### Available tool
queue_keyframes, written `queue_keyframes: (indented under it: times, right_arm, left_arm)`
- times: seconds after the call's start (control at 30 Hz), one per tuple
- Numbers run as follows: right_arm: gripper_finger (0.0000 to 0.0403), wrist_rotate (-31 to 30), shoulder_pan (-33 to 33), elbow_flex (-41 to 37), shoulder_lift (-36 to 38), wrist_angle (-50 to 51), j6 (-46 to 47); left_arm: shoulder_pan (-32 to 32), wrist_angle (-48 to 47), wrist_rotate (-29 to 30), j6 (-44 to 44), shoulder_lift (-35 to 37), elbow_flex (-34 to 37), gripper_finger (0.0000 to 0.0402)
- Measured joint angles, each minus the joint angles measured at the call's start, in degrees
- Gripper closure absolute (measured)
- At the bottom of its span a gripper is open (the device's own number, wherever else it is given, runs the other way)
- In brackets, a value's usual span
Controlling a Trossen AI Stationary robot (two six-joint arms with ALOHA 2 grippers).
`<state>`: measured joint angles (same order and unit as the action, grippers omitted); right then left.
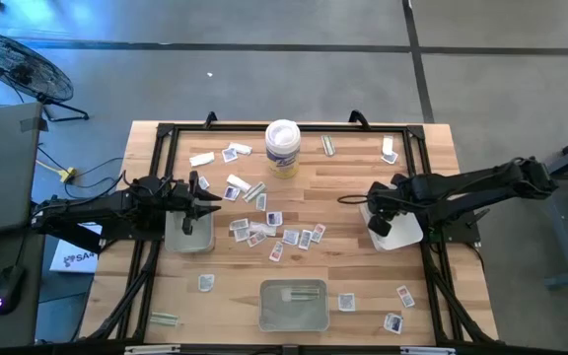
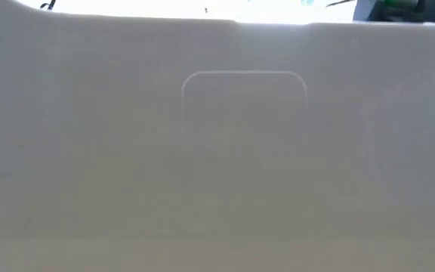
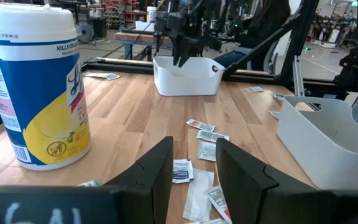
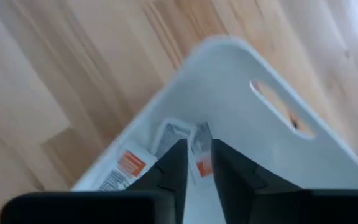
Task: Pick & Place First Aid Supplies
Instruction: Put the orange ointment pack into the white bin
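Observation:
The first aid supplies (image 1: 274, 235) are small white packets and pale strips, lying flat and scattered over the middle of the wooden table; several also show in the left wrist view (image 3: 207, 134). My left gripper (image 1: 211, 202) hovers open at the far edge of the left tray (image 1: 187, 233), its fingers (image 3: 194, 168) pointing toward the table's right over loose packets. My right gripper (image 1: 377, 213) hangs open over the right tray (image 1: 398, 233), pointing down into it (image 4: 197, 163). Packets with orange print (image 4: 129, 165) lie on that tray's floor.
A white tub with a yellow label (image 1: 282, 148) stands at the far middle. A third tray (image 1: 294, 306) sits at the near edge, and its pale wall (image 2: 244, 136) fills the low view. A black frame (image 1: 166, 138) rims the table. More packets lie near the corners (image 1: 398, 294).

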<state>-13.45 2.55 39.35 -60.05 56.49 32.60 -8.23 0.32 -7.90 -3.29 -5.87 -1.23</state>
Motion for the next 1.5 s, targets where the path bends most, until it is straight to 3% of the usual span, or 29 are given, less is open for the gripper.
queue_keyframes:
  times: [0.17,0.27,0.37,0.47,0.7,0.93,1.5]
  right_arm:
    - [0.0307,-1.31,0.04,4.18,0.0,-5.47,-6.0]
    - [0.0301,-0.22,0.09,3.79,0.0,-16.73,-12.04]
    - [0.0297,5.44,0.11,1.37,-1.25,-31.18,-17.96]
    - [0.0295,9.74,0.13,-0.8,-5.21,-41.68,-21.95]
    - [0.0295,15.34,0.77,-1.29,-21.01,-54.19,-31.3]
    - [0.0295,10.6,0.43,-1.29,-29.7,-57.41,-34.59]
    - [0.0304,11.29,-2.6,-1.01,-37.09,-60.9,-35.97]
  left_arm:
    - [0.0,0.01,0.0,0.0,0.0,0.0,0.0282]
    - [0.0,0.0,0.0,0.0,-0.01,0.0,0.0282]
    - [0.0,0.0,0.0,0.0,-0.01,0.0,0.0282]
    - [0.0,0.02,0.0,0.0,0.0,0.0,0.0282]
    - [0.0,0.0,0.0,0.0,-0.01,0.0,0.0282]
    - [0.0,0.02,0.0,0.0,-0.01,0.0,0.0282]
    - [0.0,0.0,0.0,0.0,-0.01,0.0,0.0282]
